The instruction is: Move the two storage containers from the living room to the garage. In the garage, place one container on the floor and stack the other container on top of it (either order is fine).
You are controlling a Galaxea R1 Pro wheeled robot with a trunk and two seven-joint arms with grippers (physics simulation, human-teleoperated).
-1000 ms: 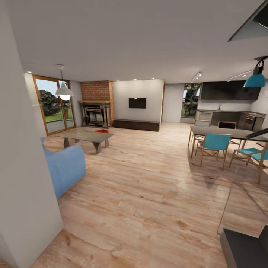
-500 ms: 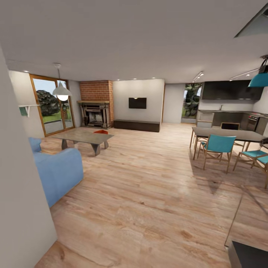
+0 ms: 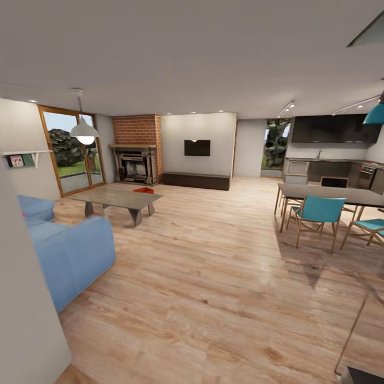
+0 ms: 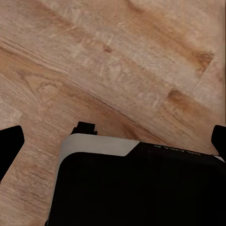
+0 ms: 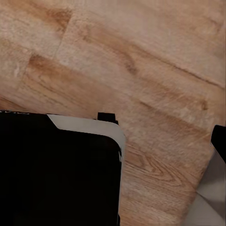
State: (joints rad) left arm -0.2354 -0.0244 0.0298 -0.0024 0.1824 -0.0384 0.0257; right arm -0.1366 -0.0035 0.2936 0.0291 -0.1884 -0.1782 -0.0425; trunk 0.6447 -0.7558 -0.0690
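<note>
An orange-red storage container (image 3: 144, 189) is seen only as a small patch left of centre in the head view, low on the light wood plank floor (image 3: 213, 277) just beyond the far edge of the grey low coffee table (image 3: 118, 198); whether one bin or two lie there cannot be told. Behind it, the red brick fireplace (image 3: 136, 154) stands beside the wood-framed glass doors (image 3: 69, 150), and a black wall television (image 3: 197, 148) hangs at the centre. A blue sofa (image 3: 64, 250) occupies the lower left, and a dark dining table (image 3: 333, 194) with teal chairs (image 3: 318, 213) is placed at the right. In the left wrist view, a black robot body part with a pale rim (image 4: 136, 183) is shown above wooden planks (image 4: 117, 61); dark finger shapes are seen at both side edges, so the left pincer appears spread. In the right wrist view, a similar black part (image 5: 56, 169) is shown over planks (image 5: 141, 61); the right pincer's state cannot be told.
</note>
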